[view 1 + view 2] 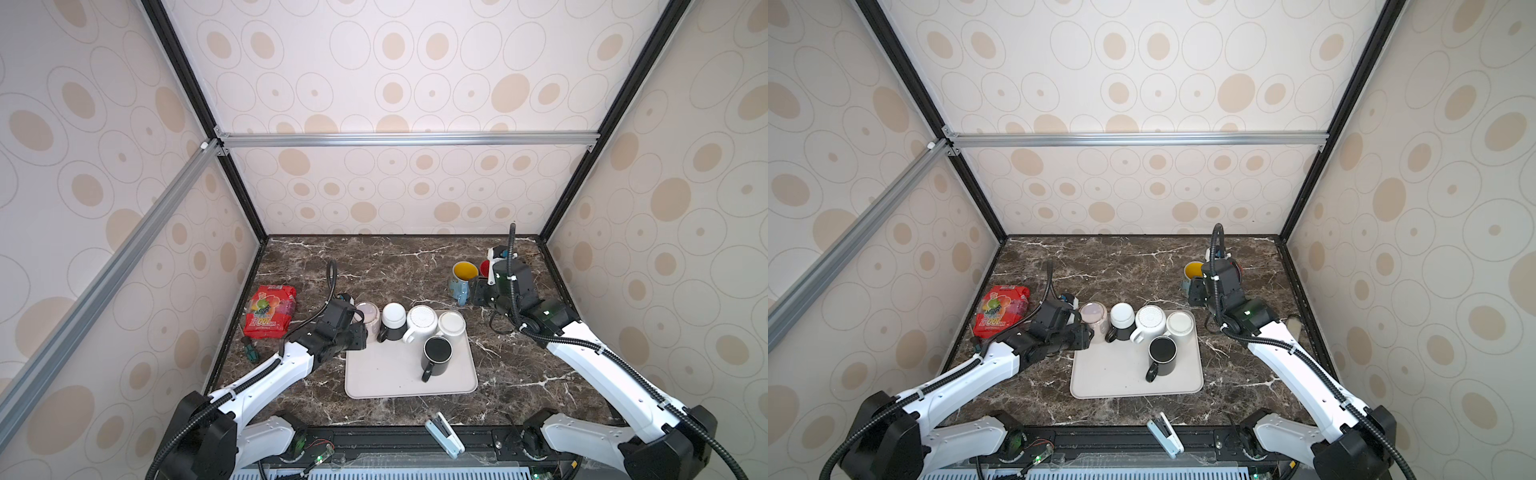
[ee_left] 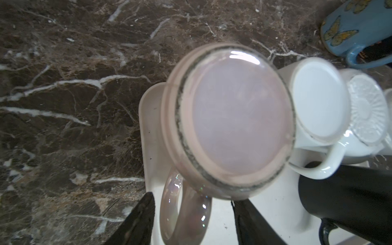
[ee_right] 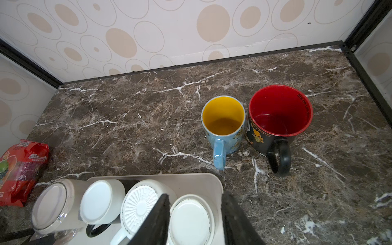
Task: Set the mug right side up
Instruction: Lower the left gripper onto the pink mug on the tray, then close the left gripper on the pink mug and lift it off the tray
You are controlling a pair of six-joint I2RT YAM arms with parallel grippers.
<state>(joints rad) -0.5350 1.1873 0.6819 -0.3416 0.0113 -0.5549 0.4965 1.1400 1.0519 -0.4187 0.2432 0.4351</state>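
We see our left gripper point(image 2: 191, 220) spread, its fingers either side of the pink mug's point(image 2: 231, 121) handle, not pinching. That mug sits upside down at the tray's point(image 1: 390, 374) ten o'clock corner. Farther off, our right gripper point(image 3: 194, 218) hangs spread and empty.

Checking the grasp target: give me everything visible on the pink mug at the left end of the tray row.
The pink mug is glossy, pale pink with a pearly sheen, looks glazed ceramic. It stands upside down, flat base up with a dark speckled ring round the base edge. It sits at the tray's far left corner, first in the row, against the white-bottomed black mug. Its loop handle lies between the left gripper's fingers, which are not yet closed on it.
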